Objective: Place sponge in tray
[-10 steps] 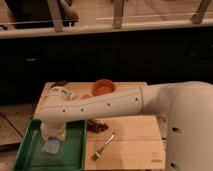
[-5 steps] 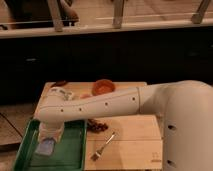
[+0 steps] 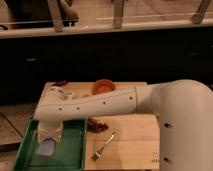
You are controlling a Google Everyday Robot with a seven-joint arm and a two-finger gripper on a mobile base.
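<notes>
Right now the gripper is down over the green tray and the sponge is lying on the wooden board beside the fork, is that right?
Not quite. The camera view shows the sponge inside the rim of the green tray, just below the gripper, not on the wooden board. The fork does lie on that board, and the gripper is down over the tray.

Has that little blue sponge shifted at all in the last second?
Yes, slightly: the sponge has slid left toward the green tray's left rim. The gripper hangs just above it, over the tray.
</notes>
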